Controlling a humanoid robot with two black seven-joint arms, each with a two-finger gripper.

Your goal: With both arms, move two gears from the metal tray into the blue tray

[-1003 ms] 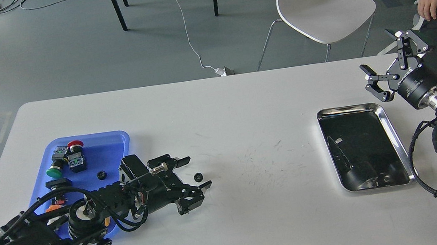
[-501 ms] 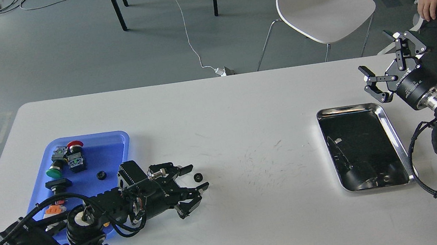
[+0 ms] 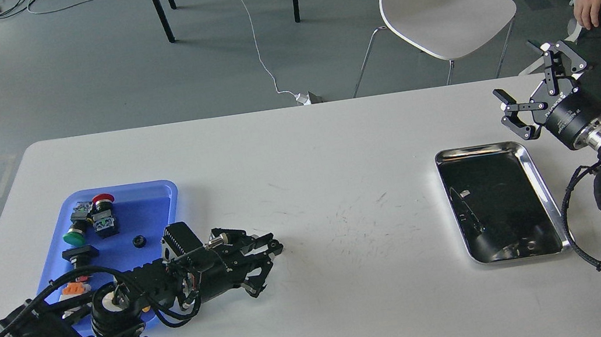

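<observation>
Head view: your left gripper (image 3: 271,247) lies low on the white table (image 3: 297,145) just right of the blue tray (image 3: 134,218), its fingers drawn close together at the tips. Whether they pinch a gear you cannot tell; the dark tips hide that spot. One gear (image 3: 139,241) rests inside the blue tray, near its right edge, below the push buttons (image 3: 91,219). Your right gripper (image 3: 531,92) hovers beyond the metal tray's (image 3: 536,173) far right corner, fingers spread wide, holding nothing.
</observation>
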